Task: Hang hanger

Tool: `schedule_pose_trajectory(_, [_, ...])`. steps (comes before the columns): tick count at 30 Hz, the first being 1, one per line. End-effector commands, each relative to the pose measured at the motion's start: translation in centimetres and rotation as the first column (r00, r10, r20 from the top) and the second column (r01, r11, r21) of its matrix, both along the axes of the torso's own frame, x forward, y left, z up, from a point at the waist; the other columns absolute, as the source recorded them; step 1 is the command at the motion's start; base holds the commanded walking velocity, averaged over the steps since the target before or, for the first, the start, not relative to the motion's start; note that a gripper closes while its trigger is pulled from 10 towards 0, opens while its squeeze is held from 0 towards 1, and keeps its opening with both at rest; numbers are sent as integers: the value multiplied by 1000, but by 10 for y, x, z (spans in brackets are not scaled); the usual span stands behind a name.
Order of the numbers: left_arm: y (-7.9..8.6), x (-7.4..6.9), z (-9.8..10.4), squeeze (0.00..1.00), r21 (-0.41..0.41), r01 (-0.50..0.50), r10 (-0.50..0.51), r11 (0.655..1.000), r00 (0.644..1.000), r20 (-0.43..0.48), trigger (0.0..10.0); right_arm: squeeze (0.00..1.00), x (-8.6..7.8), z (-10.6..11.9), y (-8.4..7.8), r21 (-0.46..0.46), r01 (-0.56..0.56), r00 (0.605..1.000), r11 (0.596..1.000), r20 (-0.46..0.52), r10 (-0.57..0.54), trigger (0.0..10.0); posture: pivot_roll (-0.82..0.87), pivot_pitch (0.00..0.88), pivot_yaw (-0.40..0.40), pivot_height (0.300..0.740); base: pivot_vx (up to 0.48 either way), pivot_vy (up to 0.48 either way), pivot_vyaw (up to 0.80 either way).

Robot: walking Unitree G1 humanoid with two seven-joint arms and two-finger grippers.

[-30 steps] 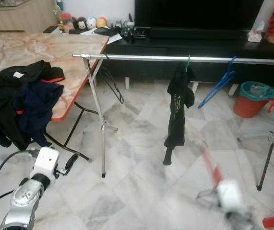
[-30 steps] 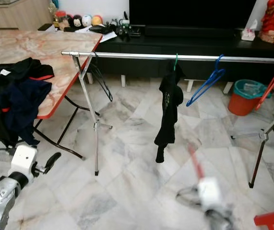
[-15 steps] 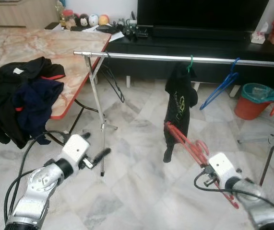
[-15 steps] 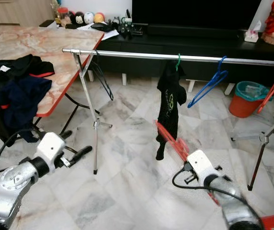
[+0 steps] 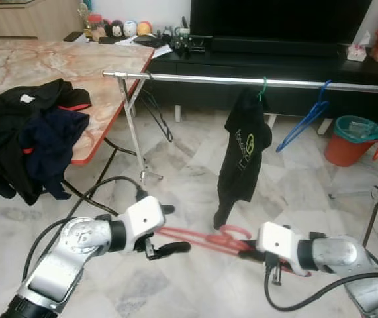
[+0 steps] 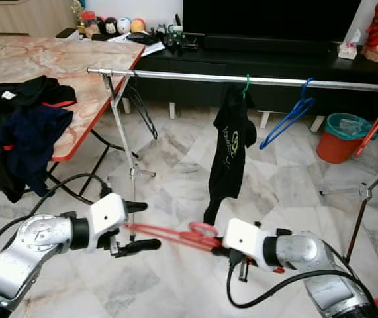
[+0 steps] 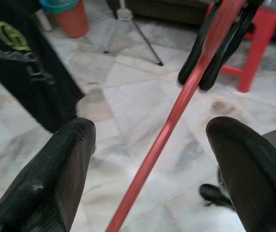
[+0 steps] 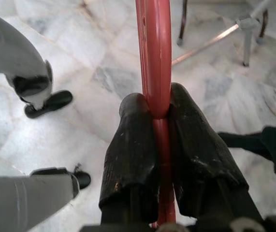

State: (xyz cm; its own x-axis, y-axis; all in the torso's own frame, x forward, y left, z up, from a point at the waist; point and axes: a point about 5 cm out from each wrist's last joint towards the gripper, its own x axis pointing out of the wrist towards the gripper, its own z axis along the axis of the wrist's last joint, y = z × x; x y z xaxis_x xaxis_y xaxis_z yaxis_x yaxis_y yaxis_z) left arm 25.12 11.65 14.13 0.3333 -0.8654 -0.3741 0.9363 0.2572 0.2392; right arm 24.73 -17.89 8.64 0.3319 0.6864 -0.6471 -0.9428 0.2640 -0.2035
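A red plastic hanger [image 5: 198, 239] lies roughly level in front of me, low over the marble floor. My right gripper [image 8: 157, 113] is shut on it close to its hook. The hanger's long arm [image 7: 176, 108] runs leftward and passes between the fingers of my left gripper [image 5: 169, 229], which stands open around it without touching. Beyond both grippers, a silver clothes rail [image 5: 241, 81] spans the room. On it hang a black garment [image 5: 241, 149] on a green hanger and a bare blue hanger [image 5: 304, 122].
A marble-topped folding table [image 5: 76, 66] with a heap of dark clothes [image 5: 30, 139] stands at the left. The rail's stand leg [image 5: 136, 146] is just beyond my left gripper. An orange bucket [image 5: 351, 139], a black TV bench [image 5: 275, 63] and a red stool [image 7: 254, 43] are nearby.
Both arms have swung inward and met. The hanger has tipped from slanting upward to lying level, and my open left gripper now straddles its arm.
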Motion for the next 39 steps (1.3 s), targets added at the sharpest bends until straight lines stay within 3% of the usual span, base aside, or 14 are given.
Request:
schedule_pose_trajectory(1, [-5, -2, 4, 0, 7, 43, -43, 999, 999, -17, 10000, 0, 3, 8, 7, -13, -31, 999, 999, 31, 31, 10000, -108, 0, 0, 740, 0, 0, 0])
schedule_pose_trajectory(5, [-8, -4, 4, 0, 1, 64, -64, 998, 997, -48, 10000, 0, 3, 11, 12, -40, -58, 997, 997, 44, 60, 10000, -109, 0, 0, 740, 0, 0, 0])
schedule_pose_trajectory(16, [-26, -6, 1, 0, 2, 127, -127, 992, 987, -94, 10000, 0, 3, 25, 40, 5, -109, 991, 994, 75, 109, 10000, -108, 0, -2, 740, 0, 0, 0])
schedule_pose_trajectory(24, [-31, -5, -4, 0, 24, 135, -132, 991, 987, -91, 10000, 0, 1, 32, 46, 11, -135, 987, 991, 88, 134, 10000, -111, 0, -4, 740, 0, 0, 0])
schedule_pose_trajectory(32, [-25, -2, -13, 0, 117, 133, -125, 984, 989, -74, 10000, 0, 2, 34, 47, 6, -138, 986, 990, 94, 137, 10000, -107, 0, -3, 740, 0, 0, 0])
schedule_pose_trajectory(36, [-24, -1, -14, 0, 122, 128, -119, 984, 990, -77, 10000, 0, 2, 33, 47, 0, -134, 987, 991, 94, 133, 10000, -106, 0, -3, 740, 0, 0, 0])
schedule_pose_trajectory(37, [-24, -1, -14, 0, 122, 128, -119, 984, 990, -78, 9451, 0, 2, 33, 46, -4, -133, 987, 991, 94, 133, 10000, -104, 0, -4, 740, 0, 0, 0])
schedule_pose_trajectory(38, [-24, 0, -13, 0, 119, 126, -117, 985, 990, -79, 3098, 0, 1, 33, 46, -5, -134, 987, 991, 92, 134, 10000, -104, 0, -3, 740, 0, 0, 0])
schedule_pose_trajectory(39, [-24, 0, -13, 0, 118, 126, -117, 985, 990, -79, 3098, 0, 0, 33, 46, -5, -134, 987, 991, 91, 134, 10000, -104, 0, -3, 740, 0, 0, 0])
